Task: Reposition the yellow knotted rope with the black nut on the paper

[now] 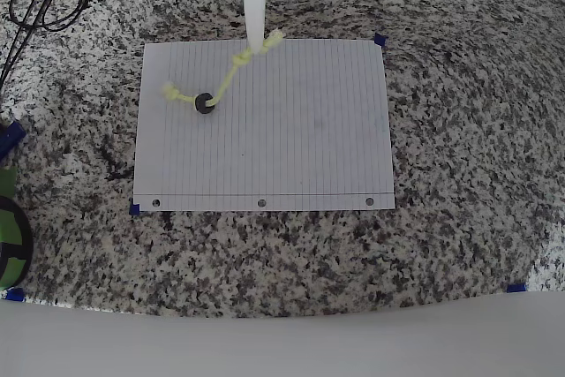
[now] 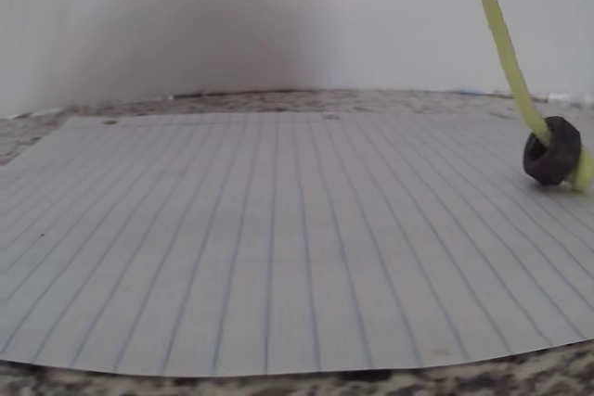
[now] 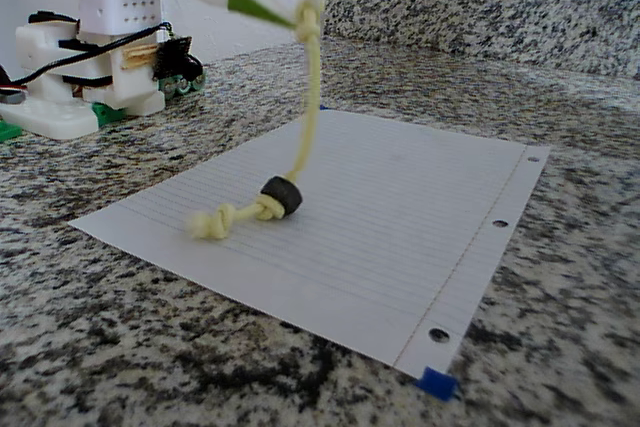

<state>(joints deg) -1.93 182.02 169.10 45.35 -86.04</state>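
The white lined paper lies flat on the granite counter, its punched holes along the near edge in the overhead view. The yellow knotted rope runs from my gripper at the paper's far edge down to the black nut. A knotted end rests on the sheet just left of the nut. In the fixed view my gripper is shut on the rope's upper knot. The rope hangs to the nut on the paper. The wrist view shows the rope and nut at right.
Blue tape bits mark the paper's corners and the counter. Black cables coil at the overhead view's top left. The arm's white base stands behind the paper. A granite backsplash rises at the back.
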